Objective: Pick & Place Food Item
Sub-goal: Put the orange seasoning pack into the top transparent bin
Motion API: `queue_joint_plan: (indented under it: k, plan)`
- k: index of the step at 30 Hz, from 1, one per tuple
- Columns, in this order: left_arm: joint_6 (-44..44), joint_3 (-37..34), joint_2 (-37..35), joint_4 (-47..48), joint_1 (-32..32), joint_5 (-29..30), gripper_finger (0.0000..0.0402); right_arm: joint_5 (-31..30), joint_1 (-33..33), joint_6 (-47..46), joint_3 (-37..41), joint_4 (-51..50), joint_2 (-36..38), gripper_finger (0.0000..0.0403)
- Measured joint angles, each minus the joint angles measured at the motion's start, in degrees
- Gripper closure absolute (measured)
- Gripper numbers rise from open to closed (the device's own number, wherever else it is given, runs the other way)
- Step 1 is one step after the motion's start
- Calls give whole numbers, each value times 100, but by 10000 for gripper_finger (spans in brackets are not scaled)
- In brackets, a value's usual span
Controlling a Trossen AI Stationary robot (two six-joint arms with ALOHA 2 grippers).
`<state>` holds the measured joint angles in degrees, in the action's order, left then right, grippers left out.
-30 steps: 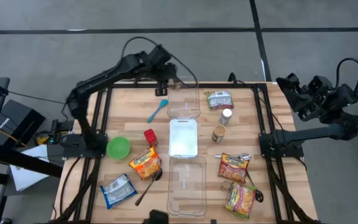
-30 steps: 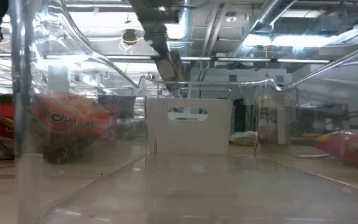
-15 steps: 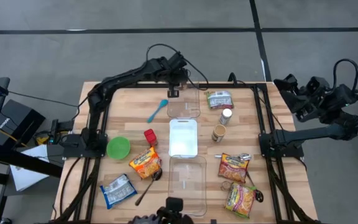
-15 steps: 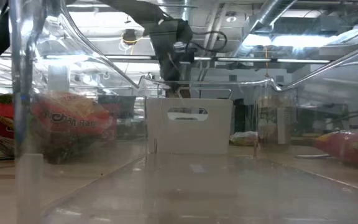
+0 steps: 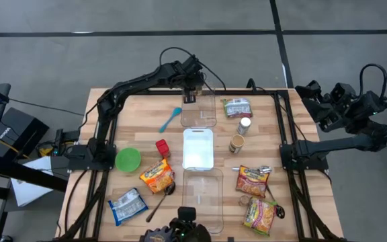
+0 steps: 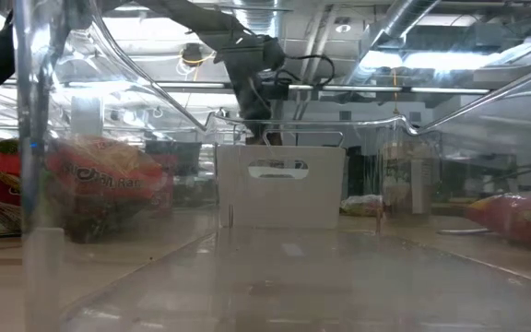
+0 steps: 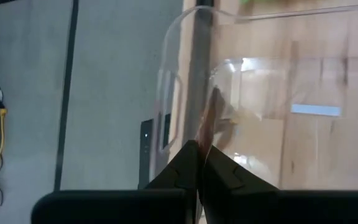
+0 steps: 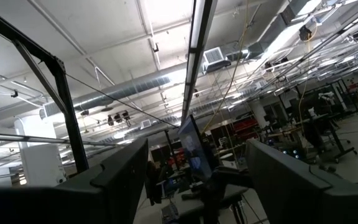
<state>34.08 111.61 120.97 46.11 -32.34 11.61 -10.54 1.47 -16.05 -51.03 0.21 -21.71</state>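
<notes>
Overhead layout of a food pick-and-place trial. The left gripper (image 5: 189, 96) sits at the far rim of the far clear container (image 5: 199, 114); in its wrist view its fingers (image 7: 188, 163) are pressed together into a point at the clear rim, with a thin brown item showing at their tips. A small brown item is held, so the step in hand appears to be a transfer, not an approach or a container adjustment. Candidate items lie on the table (image 5: 130, 128): a green packet (image 5: 237, 107) just beside that container, noodle packets (image 5: 157, 175) nearer the front. The next move likely calls for spreading the fingers at the far container to let the item go. The right gripper (image 5: 318, 101) waits off the table's right edge, fingers spread.
</notes>
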Motion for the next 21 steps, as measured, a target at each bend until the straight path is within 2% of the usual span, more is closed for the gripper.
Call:
queue_joint_plan:
  k: [15,21]
  plan:
    - [-353,0,-2,97,-109,-418,401,-1,-1,0,0,-34,0,140]
    - [-353,0,-4,68,-106,-344,392,1,0,0,0,-44,0,140]
